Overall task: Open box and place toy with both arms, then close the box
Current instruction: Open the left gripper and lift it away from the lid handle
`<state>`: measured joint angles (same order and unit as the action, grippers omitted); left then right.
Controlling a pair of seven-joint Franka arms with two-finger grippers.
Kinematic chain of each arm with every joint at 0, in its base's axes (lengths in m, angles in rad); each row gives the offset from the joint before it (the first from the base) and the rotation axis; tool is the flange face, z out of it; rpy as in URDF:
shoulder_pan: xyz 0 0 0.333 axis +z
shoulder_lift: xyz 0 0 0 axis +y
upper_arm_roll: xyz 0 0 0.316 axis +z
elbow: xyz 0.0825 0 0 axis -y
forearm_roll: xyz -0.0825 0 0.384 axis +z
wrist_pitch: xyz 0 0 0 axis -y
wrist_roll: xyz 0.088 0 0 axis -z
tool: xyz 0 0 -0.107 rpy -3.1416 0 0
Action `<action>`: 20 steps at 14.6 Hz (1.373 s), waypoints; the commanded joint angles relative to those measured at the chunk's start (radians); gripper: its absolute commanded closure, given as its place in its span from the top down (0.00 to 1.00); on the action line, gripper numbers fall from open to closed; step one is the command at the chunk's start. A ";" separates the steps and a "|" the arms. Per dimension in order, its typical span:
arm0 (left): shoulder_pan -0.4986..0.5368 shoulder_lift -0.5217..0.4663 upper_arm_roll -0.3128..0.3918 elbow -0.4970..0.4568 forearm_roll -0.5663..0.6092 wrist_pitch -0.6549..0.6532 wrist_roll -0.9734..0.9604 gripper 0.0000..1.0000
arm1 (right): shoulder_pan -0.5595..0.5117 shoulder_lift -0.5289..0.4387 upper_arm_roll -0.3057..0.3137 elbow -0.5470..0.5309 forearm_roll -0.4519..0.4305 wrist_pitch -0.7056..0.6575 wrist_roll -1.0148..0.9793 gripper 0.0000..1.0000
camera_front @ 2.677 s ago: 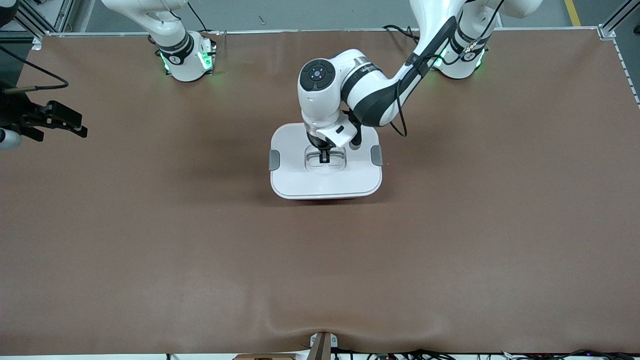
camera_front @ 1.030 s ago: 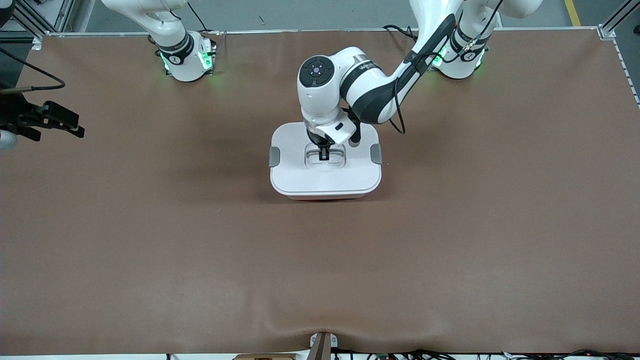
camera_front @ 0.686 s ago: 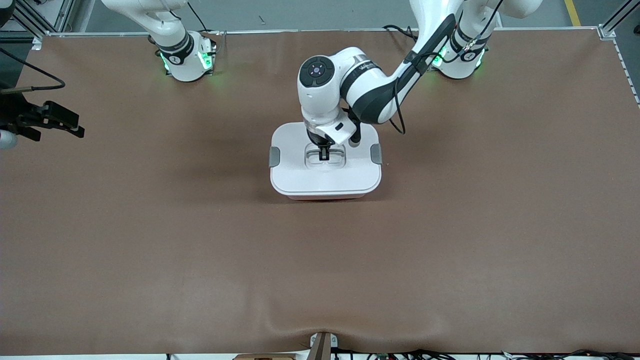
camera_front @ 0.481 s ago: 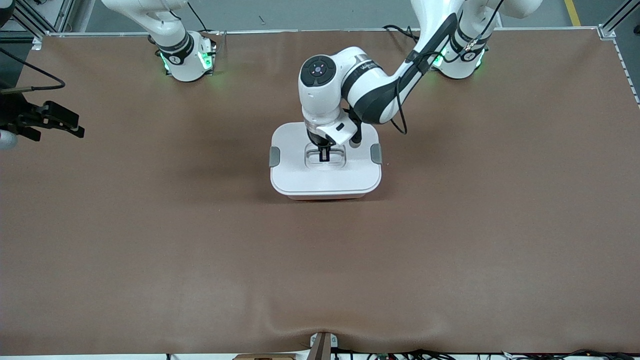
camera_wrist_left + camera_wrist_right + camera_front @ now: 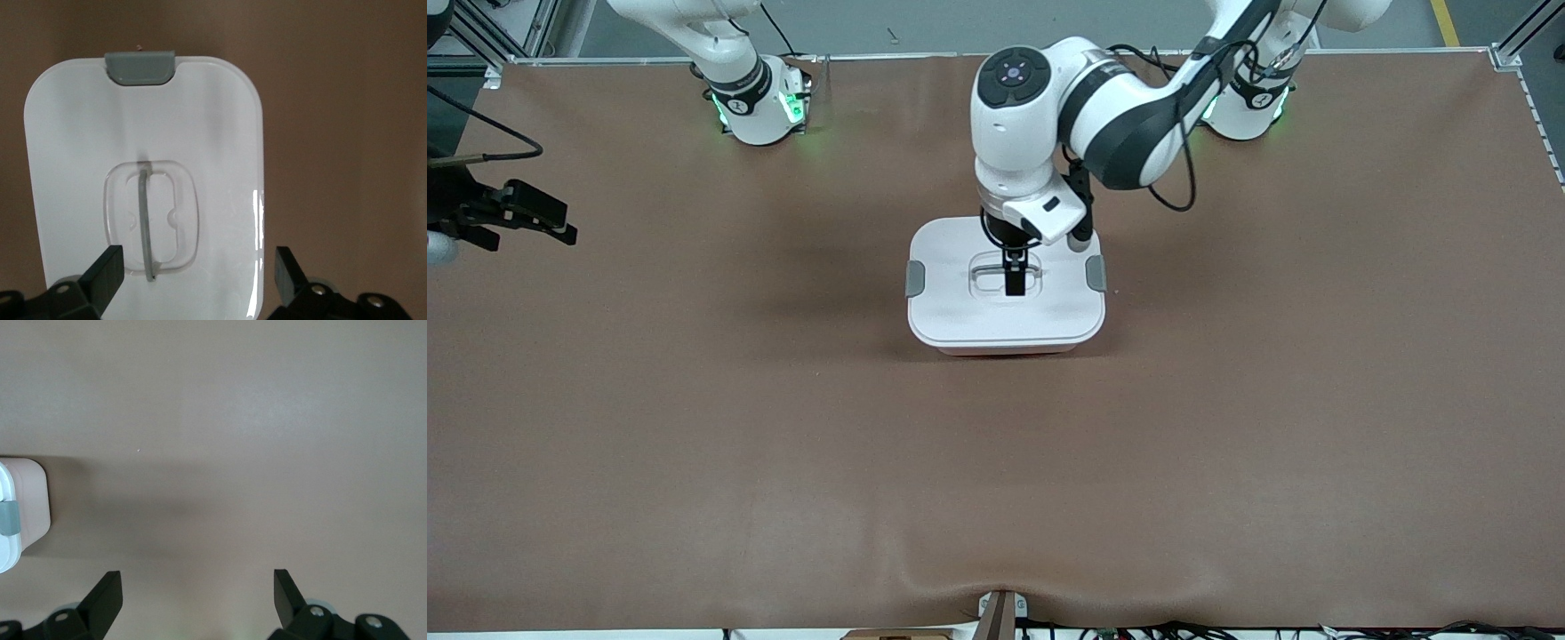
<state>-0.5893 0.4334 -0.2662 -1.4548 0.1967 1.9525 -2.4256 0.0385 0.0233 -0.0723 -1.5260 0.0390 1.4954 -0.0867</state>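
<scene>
The left gripper (image 5: 1014, 271) hangs over the recessed grey handle (image 5: 145, 223) of the white lid (image 5: 1005, 307), fingers (image 5: 107, 275) spread apart and holding nothing. The rounded translucent pink plastic box (image 5: 1005, 351) sits closed mid-table; no toy is visible. To finish well, lift straight up so the lid stays seated.

The right gripper (image 5: 525, 213) waits over the table's right-arm end, fingers (image 5: 107, 595) apart. The left wrist and front views show the handle standing upright; only the right wrist view shows the box's pink wall (image 5: 33, 503) clearly.
</scene>
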 commanded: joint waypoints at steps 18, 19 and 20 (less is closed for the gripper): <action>0.477 -0.130 -0.024 0.005 -0.006 -0.029 0.917 1.00 | -0.037 -0.005 0.005 0.020 -0.011 -0.030 0.064 1.00; 0.497 -0.139 -0.025 0.005 -0.019 -0.052 0.986 1.00 | -0.035 -0.005 0.006 0.020 -0.011 -0.030 0.070 1.00; 0.509 -0.151 -0.016 0.007 -0.045 -0.076 1.067 1.00 | -0.035 -0.005 0.006 0.021 -0.011 -0.032 0.071 1.00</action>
<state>-0.1174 0.3245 -0.2744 -1.4403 0.1886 1.9258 -1.4782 0.0117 0.0228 -0.0796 -1.5149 0.0379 1.4775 -0.0406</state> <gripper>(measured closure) 0.000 0.000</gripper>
